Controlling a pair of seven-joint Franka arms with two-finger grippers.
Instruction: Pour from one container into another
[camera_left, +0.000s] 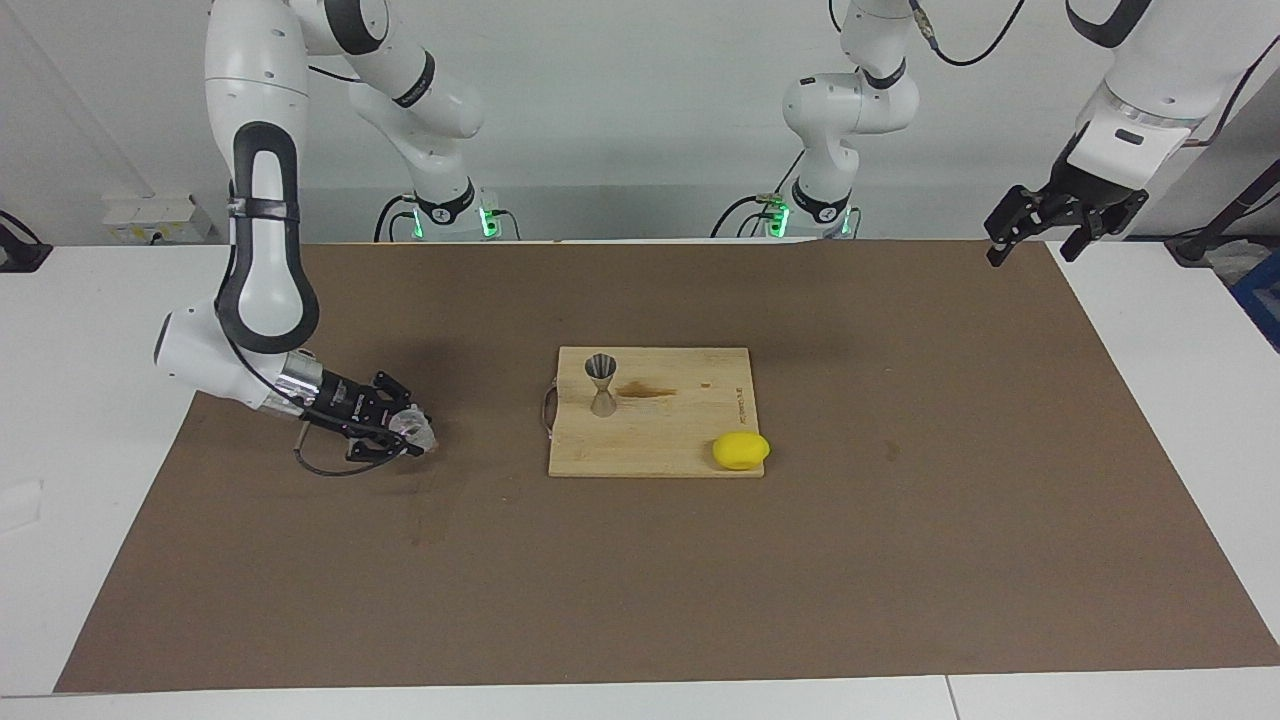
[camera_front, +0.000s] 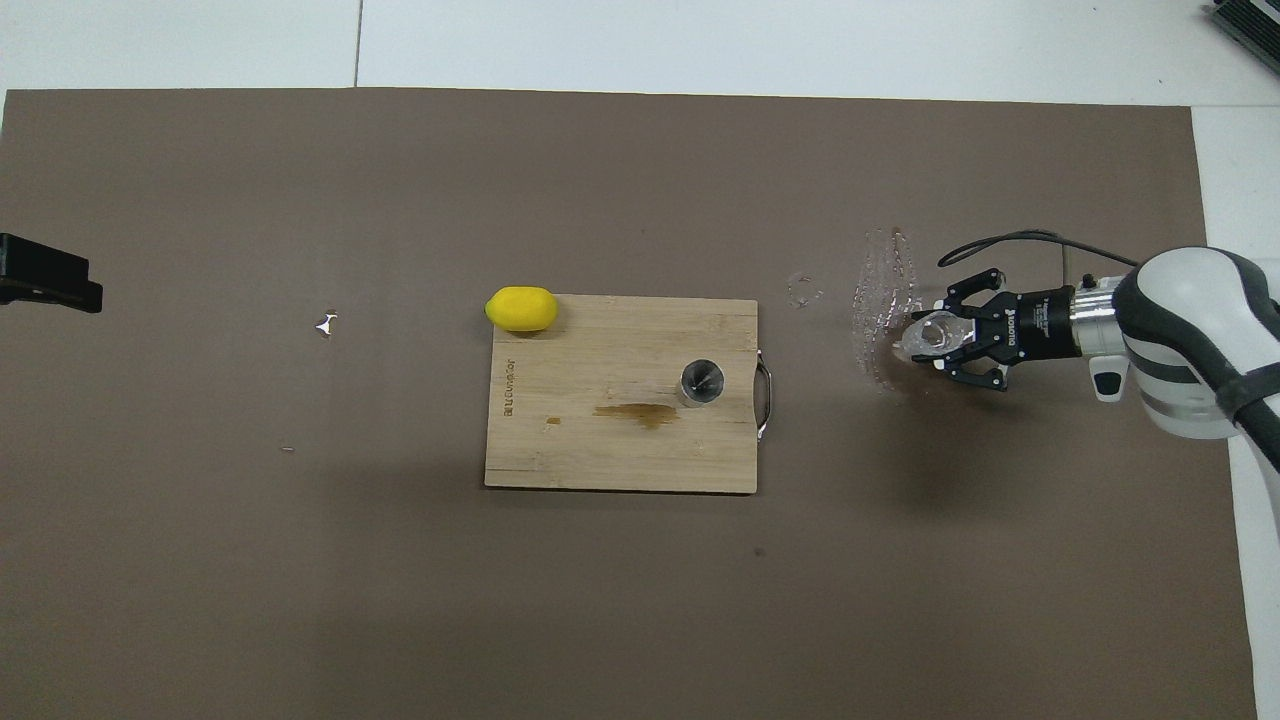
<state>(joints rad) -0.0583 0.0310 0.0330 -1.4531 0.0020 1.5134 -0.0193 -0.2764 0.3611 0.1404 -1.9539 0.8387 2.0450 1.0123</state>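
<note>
From across the table, the right gripper (camera_left: 405, 432) lies low over the brown mat (camera_left: 900, 560), its jaws closed around the clear glass tumbler (camera_left: 416, 428) (tipped on its side). Toward the left arm's end from those jaws, well apart, the metal jigger (camera_left: 601, 384) stands upright on the wooden cutting board (camera_left: 690, 440), with a lemon (camera_left: 741, 451) at the board's corner. The left gripper (camera_left: 1040, 232) waits raised off the mat's corner, jaws spread and holding nothing.

From overhead, the right gripper (camera_front: 945, 337) clasps the tumbler (camera_front: 930, 335); the jigger (camera_front: 701, 382) sits beside the board's handle (camera_front: 765, 398). The lemon (camera_front: 521, 308) lies at the board's (camera_front: 600, 450) farther edge. The left gripper (camera_front: 45, 275) barely shows.
</note>
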